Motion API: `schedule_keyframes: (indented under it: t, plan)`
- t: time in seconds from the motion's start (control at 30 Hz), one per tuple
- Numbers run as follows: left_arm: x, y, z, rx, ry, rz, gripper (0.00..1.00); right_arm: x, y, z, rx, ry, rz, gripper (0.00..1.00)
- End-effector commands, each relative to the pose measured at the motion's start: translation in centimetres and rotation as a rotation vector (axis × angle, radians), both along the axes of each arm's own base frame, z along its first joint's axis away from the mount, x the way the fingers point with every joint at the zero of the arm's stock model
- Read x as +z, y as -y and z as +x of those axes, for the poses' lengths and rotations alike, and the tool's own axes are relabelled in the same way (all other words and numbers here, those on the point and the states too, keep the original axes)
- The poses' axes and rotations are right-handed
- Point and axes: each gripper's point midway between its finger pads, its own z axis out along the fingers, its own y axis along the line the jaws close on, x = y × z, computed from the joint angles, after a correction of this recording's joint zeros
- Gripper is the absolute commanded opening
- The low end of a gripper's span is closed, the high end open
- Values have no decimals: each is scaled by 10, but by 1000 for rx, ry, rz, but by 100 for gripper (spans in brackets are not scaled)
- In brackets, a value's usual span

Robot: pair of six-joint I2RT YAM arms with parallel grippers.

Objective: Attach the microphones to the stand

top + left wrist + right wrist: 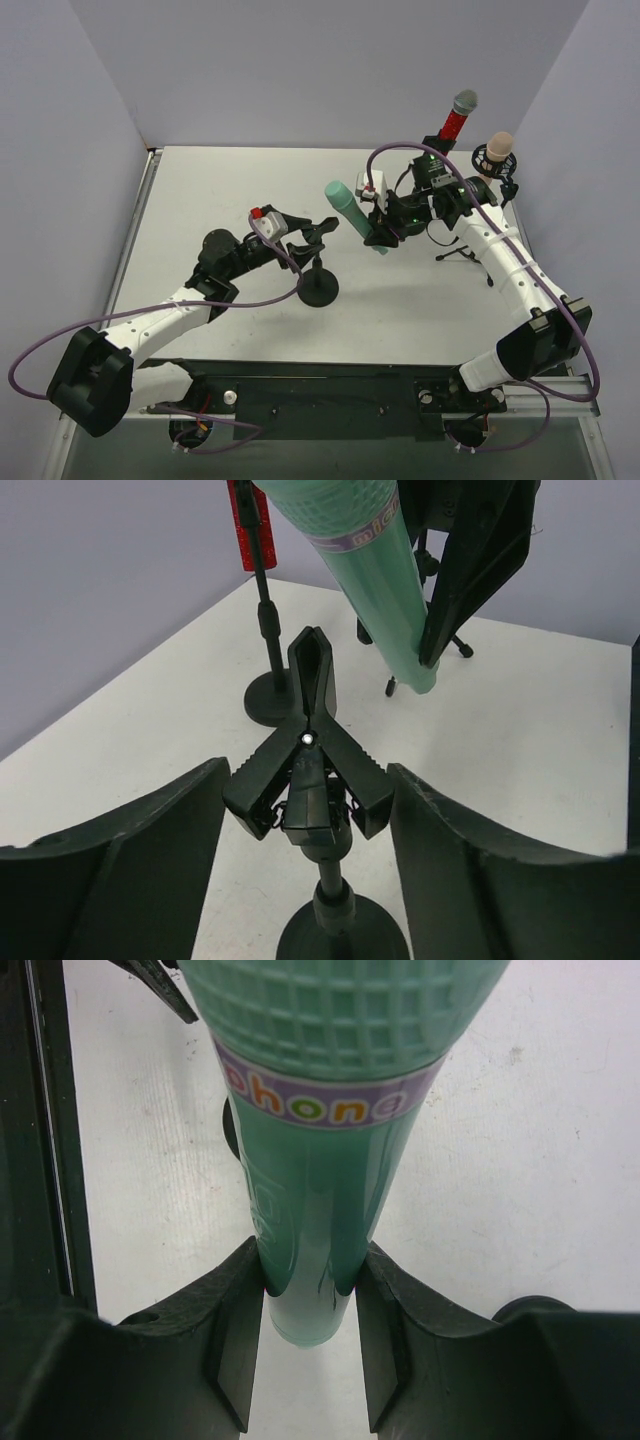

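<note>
Mint-green plastic microphone point(349, 212): held off the white counter point(200, 200), tilted with its grid-patterned head uppermost, near the black round-based stand point(320, 288) and just beyond its clip.
Right gripper point(312, 1270): pinching the lower handle of the mint-green plastic microphone between both fingers.
Left gripper point(310, 780): spread wide, one finger on either side of the stand's three-pronged clip, apart from it.
Glittery red microphone point(455, 122): upright in a stand at the back right.
Peach-pink microphone point(497, 150): in a tripod stand beside the red one.
</note>
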Motion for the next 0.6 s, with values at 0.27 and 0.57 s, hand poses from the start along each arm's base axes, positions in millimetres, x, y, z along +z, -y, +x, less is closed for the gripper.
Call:
schedule_keyframes:
  t: [0.27,0.57]
  plan:
    - [28,6,-4,-50,37,-43,5,18,-12,4,60,28,52,0]
    - [25,7,-6,-72,32,-41,4,6,-32,14,145,46,38,0]
